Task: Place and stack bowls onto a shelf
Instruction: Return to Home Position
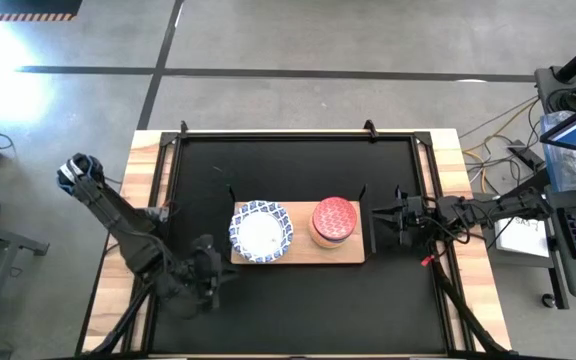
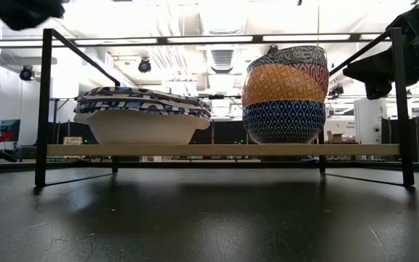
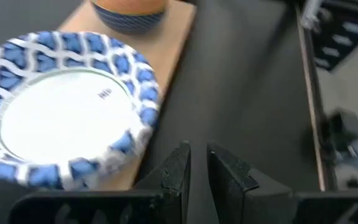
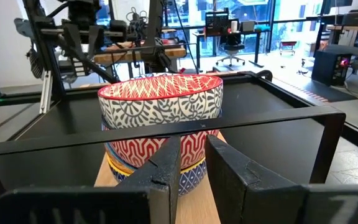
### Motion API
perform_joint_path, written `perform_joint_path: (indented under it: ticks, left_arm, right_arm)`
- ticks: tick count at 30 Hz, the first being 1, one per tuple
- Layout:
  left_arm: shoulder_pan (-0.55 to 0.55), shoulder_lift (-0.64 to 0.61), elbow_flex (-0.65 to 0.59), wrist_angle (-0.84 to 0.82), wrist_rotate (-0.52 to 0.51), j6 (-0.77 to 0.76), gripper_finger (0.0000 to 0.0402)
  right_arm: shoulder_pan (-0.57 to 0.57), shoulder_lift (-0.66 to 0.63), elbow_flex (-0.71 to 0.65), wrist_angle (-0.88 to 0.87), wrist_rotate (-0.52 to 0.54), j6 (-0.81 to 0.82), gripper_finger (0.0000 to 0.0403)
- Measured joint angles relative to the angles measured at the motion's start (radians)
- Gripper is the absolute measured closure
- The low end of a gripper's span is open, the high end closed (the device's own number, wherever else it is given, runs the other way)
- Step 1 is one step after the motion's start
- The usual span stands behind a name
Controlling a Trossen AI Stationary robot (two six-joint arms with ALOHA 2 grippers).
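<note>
Bowls look basically all shelved: wide blue-white stack [image 1: 261,232] at 9 o'clock, small stack [image 1: 335,220] at 3 on the shelf [image 1: 298,258]. Left gripper [image 3: 199,167] and right gripper [image 4: 193,163] are both narrow, holding nothing.

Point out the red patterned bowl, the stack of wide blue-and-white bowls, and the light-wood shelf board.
Red patterned bowl [image 4: 160,102]: right wrist view, outer side wall.
Stack of wide blue-and-white bowls [image 1: 261,232]: high view, top bowl's white centre.
Light-wood shelf board [image 2: 217,150]: low view, front edge.

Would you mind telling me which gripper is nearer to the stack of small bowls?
The right gripper is nearer, just off the shelf end beside the stack of small bowls. The left gripper sits farther off, past the stack of wide bowls.
</note>
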Motion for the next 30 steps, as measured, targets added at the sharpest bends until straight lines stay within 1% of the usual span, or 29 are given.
perform_joint_path:
  ticks: [10, 14, 16, 18, 20, 23, 25, 27, 30]
  left_arm:
    - [0.266, -0.007, 0.000, 0.041, 0.000, 0.001, 0.0366]
    - [0.358, -0.052, -0.038, 0.095, 0.000, 0.001, 0.0366]
    - [0.389, -0.118, -0.095, 0.189, 0.000, 0.019, 0.0366]
    - [0.405, -0.197, -0.174, 0.349, -0.001, 0.089, 0.0366]
    - [0.409, -0.274, -0.270, 0.560, -0.001, 0.219, 0.0366]
    - [0.408, -0.370, -0.401, 0.892, 0.008, 0.459, 0.0366]
    - [0.408, -0.417, -0.468, 1.045, 0.035, 0.583, 0.0366]
    - [0.408, -0.451, -0.516, 1.114, 0.051, 0.670, 0.0366]
    - [0.408, -0.516, -0.560, 1.099, 0.051, 0.708, 0.0366]
  right_arm:
    - [0.000, 0.000, 0.000, 0.000, 0.000, 0.000, 0.0339]
    - [0.000, 0.000, 0.000, 0.001, 0.000, -0.002, 0.0339]
    - [0.000, 0.000, 0.000, 0.001, 0.000, 0.000, 0.0339]
    - [0.000, 0.000, 0.000, 0.001, 0.000, -0.001, 0.0339]
    - [0.000, 0.000, 0.000, 0.001, 0.000, -0.001, 0.0339]
    - [0.000, 0.000, -0.001, 0.002, 0.000, -0.001, 0.0339]
    - [0.000, 0.000, -0.001, 0.003, 0.000, -0.002, 0.0339]
    - [0.000, 0.000, -0.001, 0.004, 0.000, 0.000, 0.0339]
    - [0.000, 0.000, -0.001, 0.004, 0.000, -0.001, 0.0339]
